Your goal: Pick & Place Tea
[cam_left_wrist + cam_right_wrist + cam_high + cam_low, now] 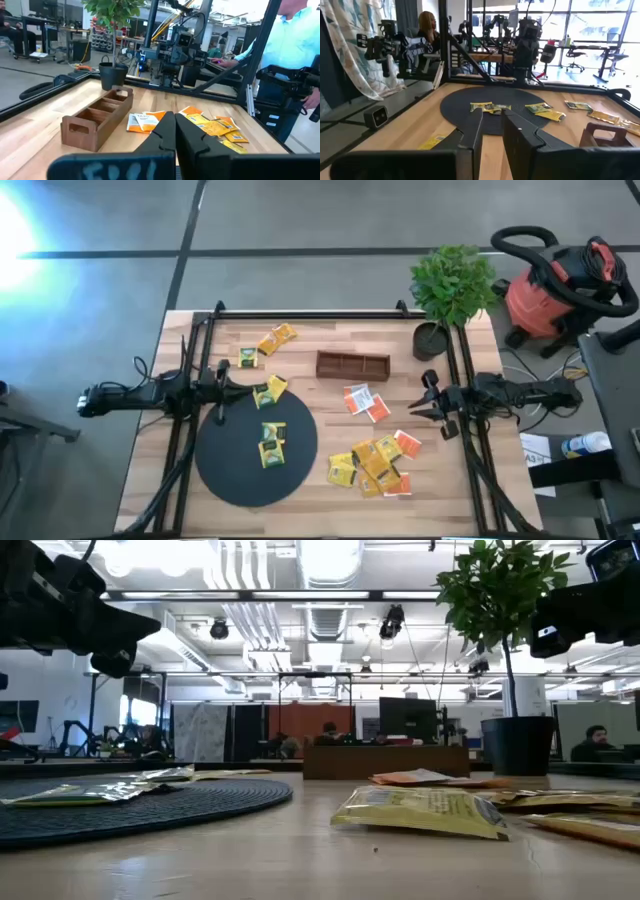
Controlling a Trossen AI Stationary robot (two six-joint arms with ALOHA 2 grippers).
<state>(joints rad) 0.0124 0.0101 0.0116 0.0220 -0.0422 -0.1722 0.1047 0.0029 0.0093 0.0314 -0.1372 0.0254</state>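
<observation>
The tea lies scattered as small flat sachets. Two yellow ones [272, 442] rest flat on the black disc [230, 470], and two more lie at its far rim. More yellow ones [275, 340] sit near the far left. Orange-red and white sachets [360, 400] lie mid-table, with a yellow pile [375, 465] toward the near right. My left gripper [230, 385] hangs shut above the disc's far edge, pointing right; its fingers [175, 116] are together. My right gripper [418, 400] hangs open at the right, pointing left, with nothing between its fingers [492, 111].
A brown wooden tray [352, 365] stands at the far middle. A potted plant [450, 290] is at the far right corner. Black frame rails [460, 380] run along the table's sides. A red vacuum [550, 290] sits off the table. A person [300, 30] stands beyond the right side.
</observation>
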